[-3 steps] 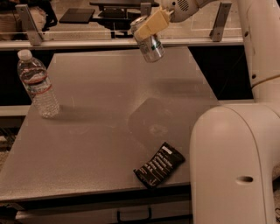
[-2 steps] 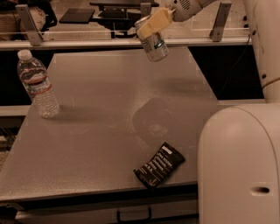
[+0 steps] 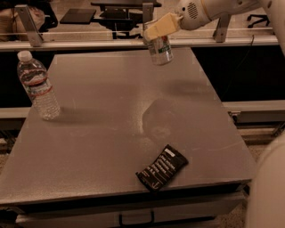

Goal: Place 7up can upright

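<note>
Above the table's [image 3: 89, 147] far edge, tool [image 3: 156, 32] tight around the near-upright 7up can [image 3: 160, 50].

The gripper [image 3: 156, 32], hanging over the far edge of the worktop [image 3: 102, 133], is clamping the can [image 3: 160, 50] and covering its top end, with only one finger showing. The arm [image 3: 213, 8] is running off the top of the view. The robot's pale body [image 3: 269, 191] is being cut off beyond the near right corner. The print on the can, and on the black packet [image 3: 161, 168] near the front edge, is coming out too small to read.
</note>
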`<state>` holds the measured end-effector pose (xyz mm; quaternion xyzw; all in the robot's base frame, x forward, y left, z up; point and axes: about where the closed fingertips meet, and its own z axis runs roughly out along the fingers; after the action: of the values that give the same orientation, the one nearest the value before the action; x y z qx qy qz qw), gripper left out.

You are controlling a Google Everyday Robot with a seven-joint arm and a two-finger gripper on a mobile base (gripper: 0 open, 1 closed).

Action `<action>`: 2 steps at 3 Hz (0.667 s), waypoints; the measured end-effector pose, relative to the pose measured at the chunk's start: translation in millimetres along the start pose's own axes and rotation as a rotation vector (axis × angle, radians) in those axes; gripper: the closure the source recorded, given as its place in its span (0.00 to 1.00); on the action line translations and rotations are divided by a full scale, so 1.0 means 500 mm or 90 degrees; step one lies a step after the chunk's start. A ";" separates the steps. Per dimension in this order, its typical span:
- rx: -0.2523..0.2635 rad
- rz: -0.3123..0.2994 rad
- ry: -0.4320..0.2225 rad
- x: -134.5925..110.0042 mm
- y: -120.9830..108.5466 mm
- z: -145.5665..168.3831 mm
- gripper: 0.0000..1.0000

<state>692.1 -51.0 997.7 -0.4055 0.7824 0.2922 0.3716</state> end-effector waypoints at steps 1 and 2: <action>0.023 0.023 -0.058 0.015 -0.001 0.017 1.00; 0.051 0.025 -0.128 0.030 -0.017 0.043 1.00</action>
<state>700.8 -45.3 972.0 -0.3437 0.7601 0.3073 0.4579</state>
